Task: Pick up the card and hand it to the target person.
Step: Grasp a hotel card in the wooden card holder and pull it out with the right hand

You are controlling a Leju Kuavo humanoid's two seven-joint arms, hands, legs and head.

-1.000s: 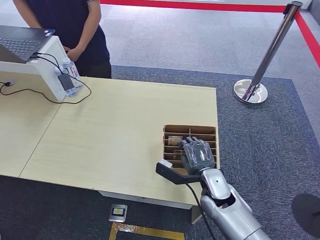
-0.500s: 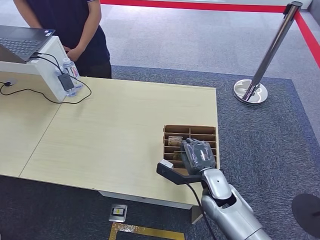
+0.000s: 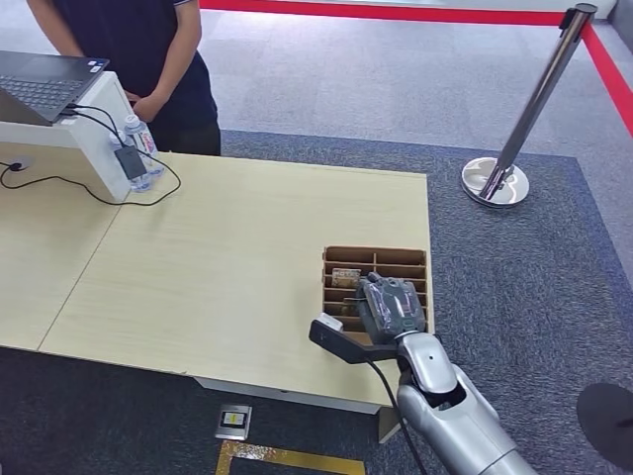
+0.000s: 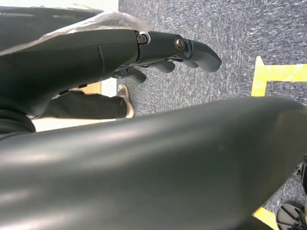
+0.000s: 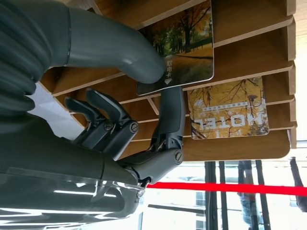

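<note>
Head view: right hand (image 3: 391, 305) over the slotted card rack (image 3: 376, 259), at 5 o'clock on the table (image 3: 224, 267); person (image 3: 149, 49) at 11 o'clock. Left wrist view: left hand (image 4: 152, 52) hangs empty, fingers loosely apart. Right wrist view: thumb and a finger pinch the card (image 5: 181, 48) in its slot; advisably lift straight out along the slot, grip firm, sparing the neighbouring card (image 5: 228, 110).

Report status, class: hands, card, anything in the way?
Right hand pinching a card at the wooden rack. Left hand holding nothing, down over carpet. Second card in the rack alongside. Person across the table; path clear.
</note>
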